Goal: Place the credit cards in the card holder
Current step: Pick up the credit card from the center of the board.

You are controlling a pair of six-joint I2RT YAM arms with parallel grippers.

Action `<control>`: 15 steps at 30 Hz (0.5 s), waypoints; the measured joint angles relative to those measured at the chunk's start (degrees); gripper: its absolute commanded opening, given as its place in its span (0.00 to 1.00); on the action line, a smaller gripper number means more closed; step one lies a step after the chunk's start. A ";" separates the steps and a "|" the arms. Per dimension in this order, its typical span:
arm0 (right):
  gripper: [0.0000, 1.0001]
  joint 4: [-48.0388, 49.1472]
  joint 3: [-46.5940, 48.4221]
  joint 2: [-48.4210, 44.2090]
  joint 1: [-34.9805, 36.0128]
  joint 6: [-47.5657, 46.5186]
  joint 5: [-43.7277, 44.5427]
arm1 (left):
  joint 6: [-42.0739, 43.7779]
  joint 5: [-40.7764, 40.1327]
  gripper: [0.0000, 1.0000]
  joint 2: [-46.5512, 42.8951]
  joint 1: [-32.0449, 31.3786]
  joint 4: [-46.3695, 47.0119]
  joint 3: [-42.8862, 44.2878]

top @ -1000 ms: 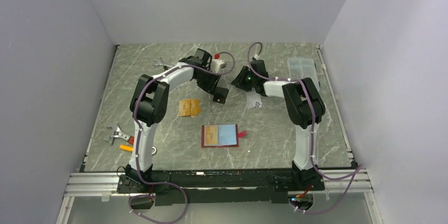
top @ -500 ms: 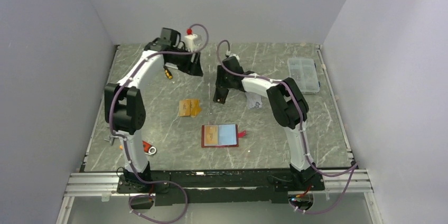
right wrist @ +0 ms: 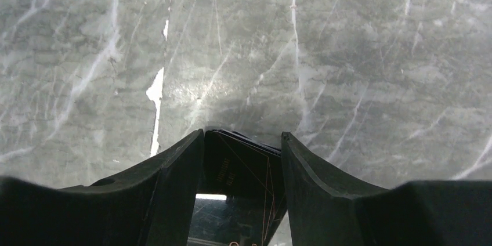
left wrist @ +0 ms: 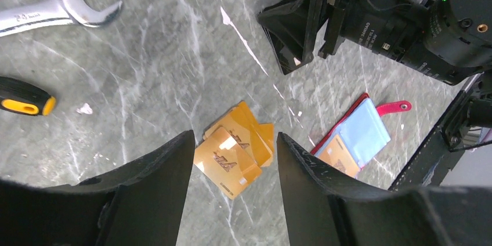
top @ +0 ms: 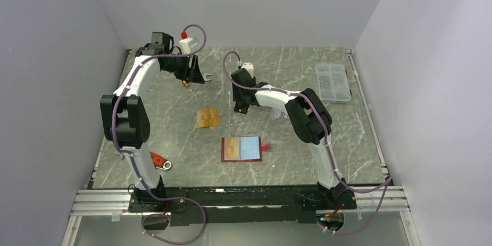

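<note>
Overhead view of a grey marble-look table [top: 174,136] with 2 robot arms reaching away from the near edge.

The left gripper [left wrist: 235,137] is raised above the far left of the table. Its 2 fingers are spread wide and nothing is between them or touching them. Through the gap, its wrist camera looks down on a loose fan of orange credit cards [left wrist: 232,153] lying flat on the table. A steel wrench [left wrist: 58,8] and a black screwdriver handle with a yellow band [left wrist: 23,96] lie off to one side.

The right gripper [right wrist: 242,134] is down near the table's middle, just right of the orange cards. Its fingers are partly spread. A stack of black credit cards [right wrist: 243,170] fills the gap, reaching both inner faces. Whether the cards are pinched or merely straddled cannot be told.

The card holder [top: 241,148] lies open and flat nearer the arm bases, apart from both grippers. It has an orange card in its left sleeve and its red tab sticks out to the right. Pale cards [top: 279,115] lie half hidden under the right arm. A clear compartment box [top: 332,82] sits at the far right
</note>
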 measured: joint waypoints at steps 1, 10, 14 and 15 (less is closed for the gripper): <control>0.53 0.39 -0.81 -0.35 0.42 0.02 0.63 | 0.04 0.02 0.59 -0.24 -0.04 0.00 -0.63; 0.51 1.01 -6.97 -4.24 2.89 2.71 3.61 | 0.17 0.22 0.57 -2.82 -0.13 0.22 -2.32; 0.52 0.76 -8.90 -5.66 4.42 4.39 4.31 | 0.31 0.33 0.57 -4.24 -0.13 0.48 -3.74; 0.55 0.35 -9.16 -5.95 4.81 4.92 4.37 | 0.46 0.42 0.57 -4.66 -0.13 0.57 -4.39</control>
